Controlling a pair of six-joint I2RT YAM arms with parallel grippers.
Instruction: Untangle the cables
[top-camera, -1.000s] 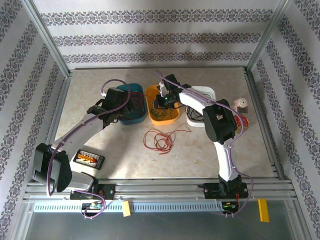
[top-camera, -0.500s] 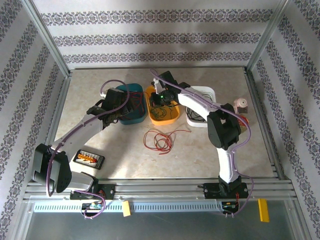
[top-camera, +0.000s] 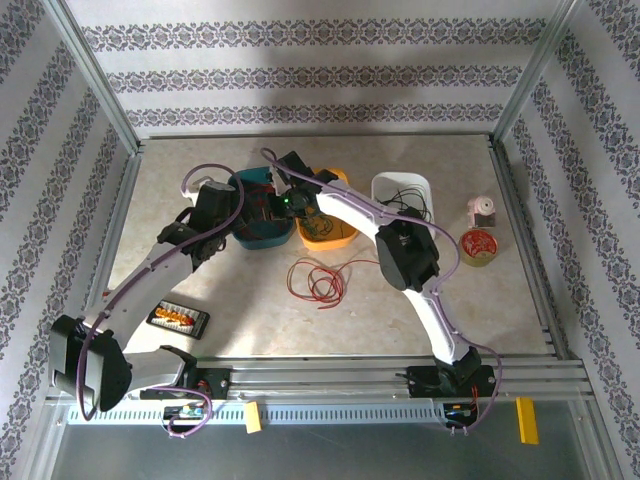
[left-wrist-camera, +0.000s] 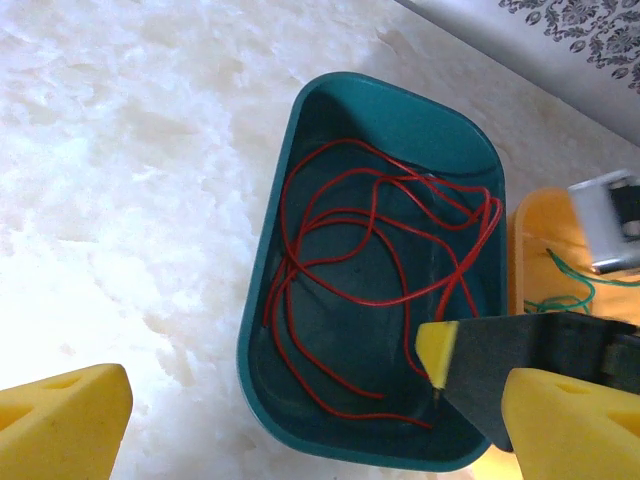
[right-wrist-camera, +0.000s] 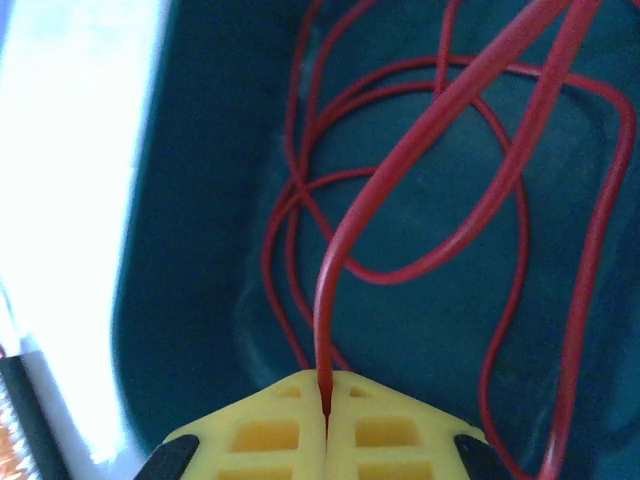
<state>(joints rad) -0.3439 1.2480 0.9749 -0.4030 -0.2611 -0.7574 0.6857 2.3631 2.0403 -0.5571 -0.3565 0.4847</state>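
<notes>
Your right gripper (top-camera: 284, 203) has crossed from the orange bin (top-camera: 337, 239) to the teal bin (top-camera: 262, 240), as the top view shows. From the left wrist, your left gripper (left-wrist-camera: 315, 405) has its fingers wide apart above the red cable (left-wrist-camera: 340, 250) coiled inside. The right wrist shows what the top view hides: fingers (right-wrist-camera: 390, 440) clamped on this cable.

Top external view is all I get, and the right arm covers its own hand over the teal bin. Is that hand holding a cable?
Observer: Yes. The right hand is shut on a red cable, with one strand pinched between its yellow pads.
Operator: How much of that cable is in the bin?
Observer: Several loose red loops lie across the floor of the teal bin, overlapping one another.
Operator: And the left hand?
Observer: The left hand is open over the bin, its pads wide apart, holding nothing.
</notes>
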